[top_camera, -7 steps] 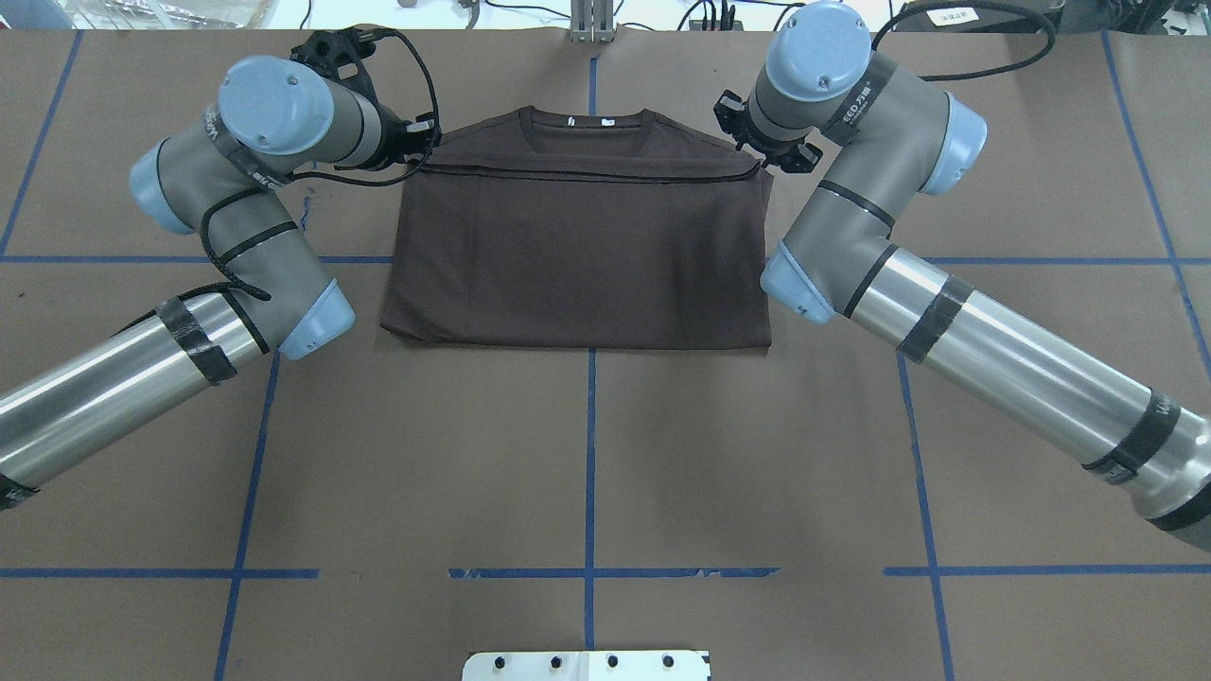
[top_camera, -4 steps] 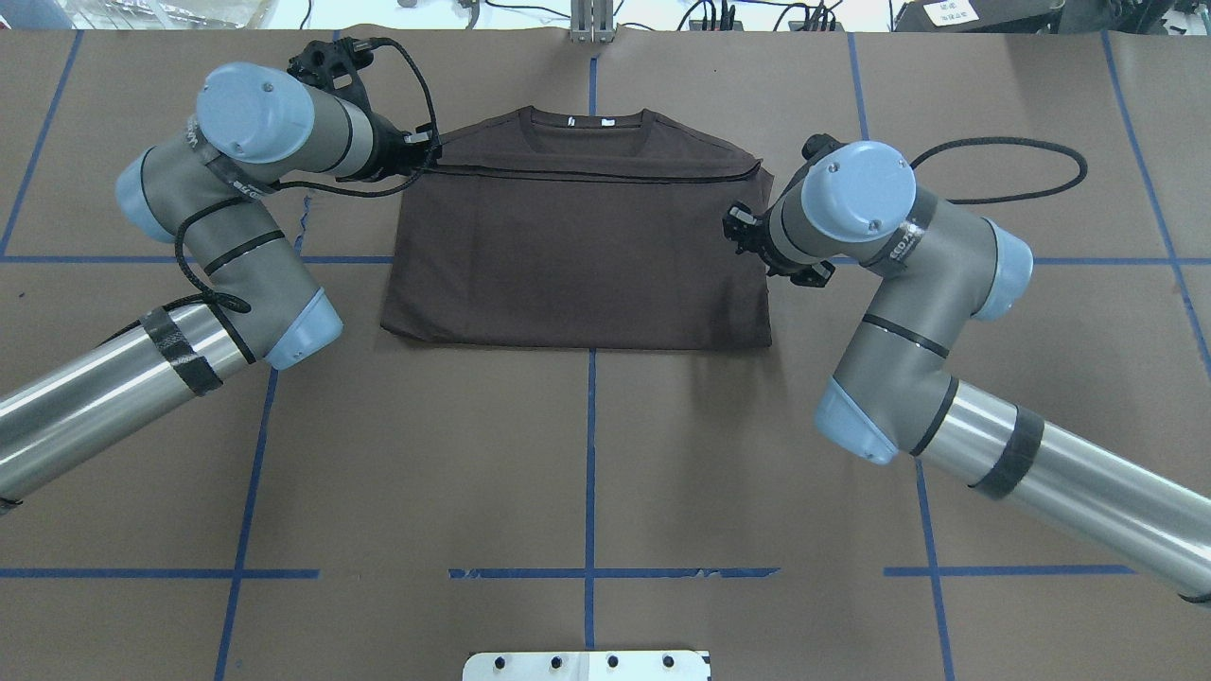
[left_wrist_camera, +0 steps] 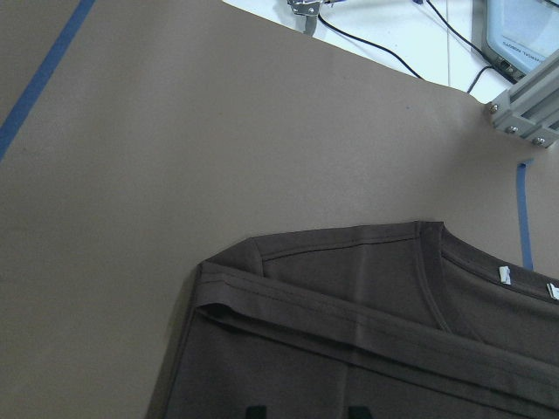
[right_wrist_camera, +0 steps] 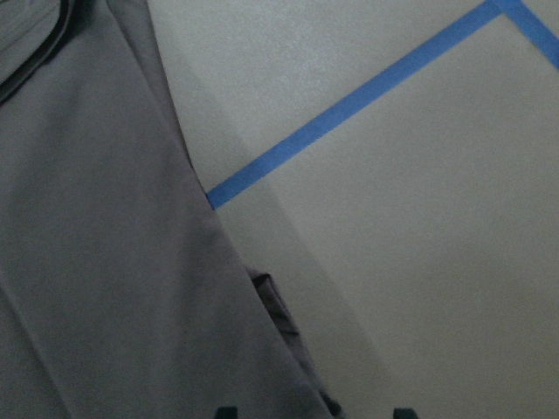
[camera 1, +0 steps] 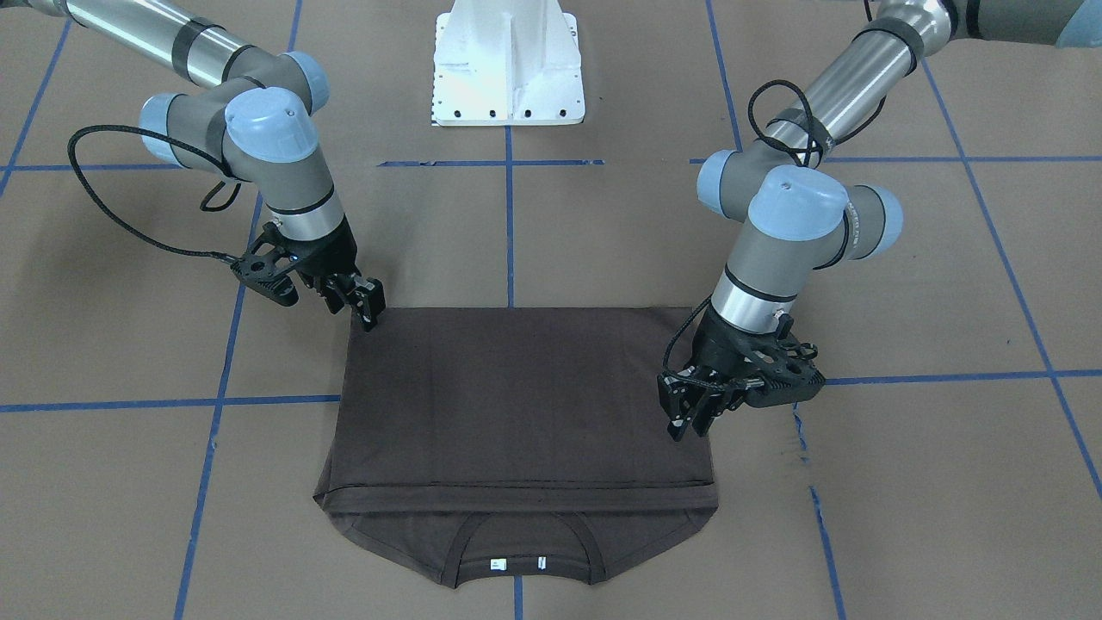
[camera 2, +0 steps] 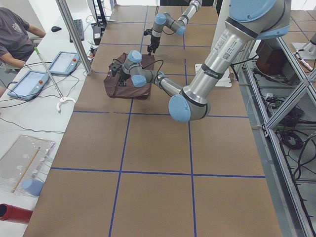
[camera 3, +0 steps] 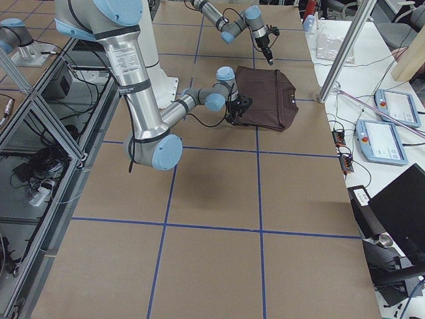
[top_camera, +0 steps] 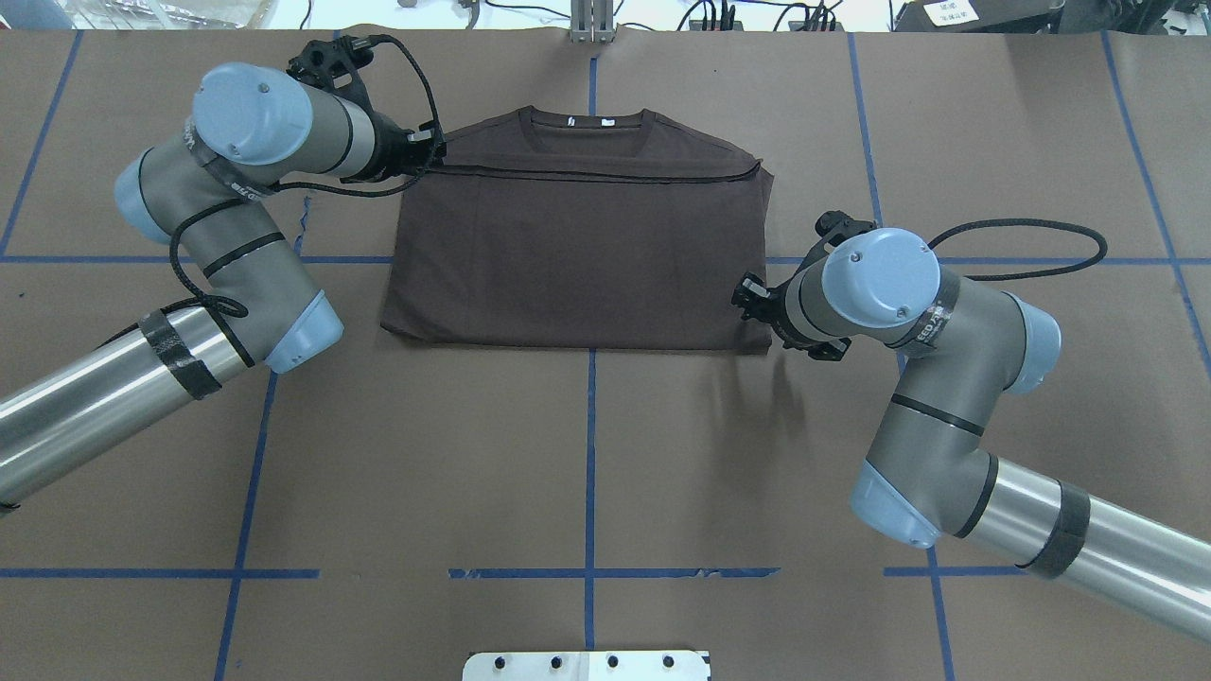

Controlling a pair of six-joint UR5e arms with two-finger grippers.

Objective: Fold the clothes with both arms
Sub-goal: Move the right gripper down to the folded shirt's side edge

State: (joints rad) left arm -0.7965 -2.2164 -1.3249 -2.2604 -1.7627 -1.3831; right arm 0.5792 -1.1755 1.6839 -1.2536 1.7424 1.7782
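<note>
Though wrist views crop them to tips, left fingers [camera 1: 680,415] and right fingers [camera 1: 371,303] gape empty at edges of shirt [top_camera: 577,255].

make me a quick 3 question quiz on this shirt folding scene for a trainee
1. True or false: the T-shirt lies with its collar on the side away from the robot's white pedestal.
2. The right end effector is by which part of the shirt? A. the collar B. a corner on the pedestal's side C. the middle of the cloth
3. How many white tags show inside the collar?
Key: 1 true; 2 B; 3 two.
</note>
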